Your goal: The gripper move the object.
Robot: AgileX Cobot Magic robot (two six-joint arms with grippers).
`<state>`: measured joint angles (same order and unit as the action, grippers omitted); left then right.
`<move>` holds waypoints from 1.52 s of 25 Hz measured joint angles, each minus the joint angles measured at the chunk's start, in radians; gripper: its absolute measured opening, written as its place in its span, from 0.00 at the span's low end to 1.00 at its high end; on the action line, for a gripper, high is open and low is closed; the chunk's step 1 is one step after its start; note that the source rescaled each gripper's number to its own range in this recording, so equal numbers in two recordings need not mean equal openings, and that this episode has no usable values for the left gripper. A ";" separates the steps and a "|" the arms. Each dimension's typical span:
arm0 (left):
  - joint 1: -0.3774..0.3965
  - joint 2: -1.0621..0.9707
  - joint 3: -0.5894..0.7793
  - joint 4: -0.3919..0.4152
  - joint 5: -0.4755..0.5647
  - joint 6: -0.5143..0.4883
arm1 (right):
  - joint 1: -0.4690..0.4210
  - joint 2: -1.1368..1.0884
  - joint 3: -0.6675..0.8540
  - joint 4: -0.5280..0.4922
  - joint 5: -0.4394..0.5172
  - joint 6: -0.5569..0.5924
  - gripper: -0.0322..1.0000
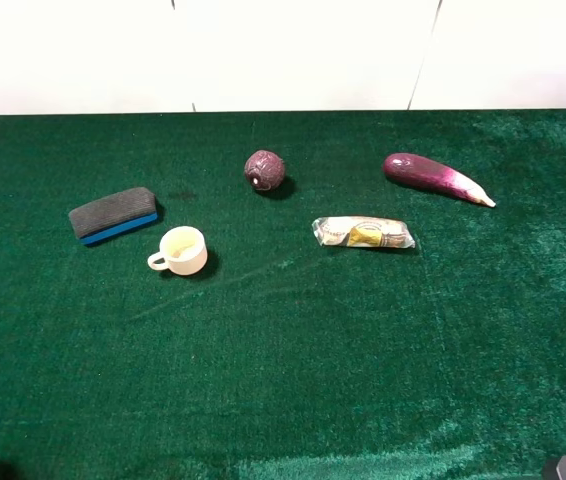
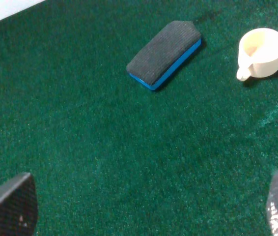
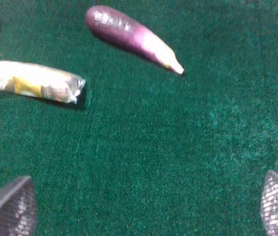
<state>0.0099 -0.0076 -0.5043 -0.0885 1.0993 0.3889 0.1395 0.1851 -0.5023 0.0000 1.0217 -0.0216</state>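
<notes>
Two claws spread wide, both empty. Cup [image 1: 183, 250] sits upright on the table [image 1: 293, 380], just beside the eraser [image 1: 114, 214] — you risk nudging the eraser or tipping the cup by its handle.

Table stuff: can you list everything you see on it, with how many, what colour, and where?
cup: 1, cream, left of middle, handle toward the near left
eraser: 1, grey top with blue base, just behind and left of the cup
ball: 1, dark purple, far middle
eggplant: 1, purple fading to white tip, far right
packet: 1, clear wrap with yellow inside, right of middle
table: 1, green cloth
left gripper: 1, black, open, empty
right gripper: 1, black, open, empty
</notes>
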 joint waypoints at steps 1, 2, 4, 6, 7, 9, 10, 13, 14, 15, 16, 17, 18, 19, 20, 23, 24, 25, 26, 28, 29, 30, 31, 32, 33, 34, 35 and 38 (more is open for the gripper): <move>0.000 0.000 0.000 0.000 0.000 0.000 | -0.002 -0.014 0.000 0.000 0.000 0.000 1.00; 0.000 0.000 0.000 0.000 0.000 0.000 | -0.002 -0.026 0.000 0.000 0.000 0.001 1.00; 0.000 0.000 0.000 0.000 0.000 0.000 | -0.004 -0.053 0.000 0.000 0.000 0.001 1.00; 0.000 0.000 0.000 0.000 0.000 0.000 | -0.005 -0.078 0.000 -0.009 0.000 0.001 1.00; 0.000 0.000 0.000 0.000 0.000 0.000 | -0.005 -0.089 0.001 -0.012 0.000 0.001 1.00; 0.000 0.000 0.000 0.000 0.000 0.000 | -0.005 -0.113 0.003 -0.014 0.000 0.001 1.00; 0.000 0.000 0.000 0.000 0.000 0.000 | -0.005 -0.126 0.003 -0.016 0.000 0.001 1.00; 0.000 0.000 0.000 0.000 0.000 0.000 | -0.015 -0.168 0.003 -0.017 0.000 0.001 1.00; 0.000 0.000 0.000 0.000 0.000 0.000 | -0.028 -0.180 0.003 -0.017 0.001 0.000 1.00; 0.000 0.000 0.000 0.000 0.000 0.000 | -0.054 -0.190 0.003 -0.014 0.000 -0.011 1.00; 0.000 0.000 0.000 0.000 0.000 0.000 | -0.068 -0.190 0.003 -0.007 0.000 -0.026 1.00; 0.000 0.000 0.000 0.000 0.000 0.000 | -0.076 -0.190 0.003 0.000 0.000 -0.039 1.00; 0.000 0.000 0.000 0.000 0.000 0.000 | -0.079 -0.191 0.003 0.010 0.000 -0.055 1.00; 0.000 0.000 0.000 0.000 0.000 0.000 | -0.079 -0.191 0.003 0.019 0.001 -0.071 1.00; 0.000 0.000 0.000 0.000 0.000 0.000 | -0.079 -0.191 0.003 0.024 0.001 -0.084 1.00; 0.000 0.000 0.000 0.000 0.000 0.000 | -0.079 -0.191 0.003 0.031 0.001 -0.101 1.00; 0.000 0.000 0.000 0.000 0.000 0.000 | -0.079 -0.191 0.003 0.032 0.001 -0.106 1.00; 0.000 0.000 0.000 0.000 0.000 0.000 | -0.079 -0.191 0.003 0.032 0.001 -0.108 1.00; 0.000 0.000 0.000 0.000 0.000 0.000 | -0.079 -0.191 0.003 0.032 0.001 -0.108 1.00; 0.000 0.000 0.000 0.000 0.000 0.000 | -0.079 -0.191 0.003 0.032 0.001 -0.109 1.00; 0.000 0.000 0.000 0.000 0.000 0.000 | -0.079 -0.191 0.003 0.032 0.001 -0.109 1.00; 0.000 0.000 0.000 0.000 0.000 0.000 | -0.079 -0.191 0.003 0.032 0.001 -0.109 1.00; 0.000 0.000 0.000 0.000 0.000 0.000 | -0.079 -0.191 0.003 0.032 0.001 -0.109 1.00; 0.000 0.000 0.000 0.000 0.000 0.000 | -0.079 -0.191 0.003 0.032 0.001 -0.109 1.00; 0.000 0.000 0.000 0.000 0.000 0.000 | -0.079 -0.191 0.003 0.032 0.001 -0.109 1.00; 0.000 0.000 0.000 0.000 0.000 0.000 | -0.079 -0.191 0.003 0.032 0.001 -0.109 1.00; 0.000 0.000 0.000 0.000 0.000 0.000 | -0.079 -0.191 0.003 0.032 0.001 -0.109 1.00; 0.000 0.000 0.000 0.000 0.000 0.000 | -0.079 -0.191 0.003 0.032 0.001 -0.108 1.00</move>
<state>0.0099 -0.0076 -0.5043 -0.0885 1.0993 0.3889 0.0607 -0.0062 -0.4998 0.0324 1.0223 -0.1293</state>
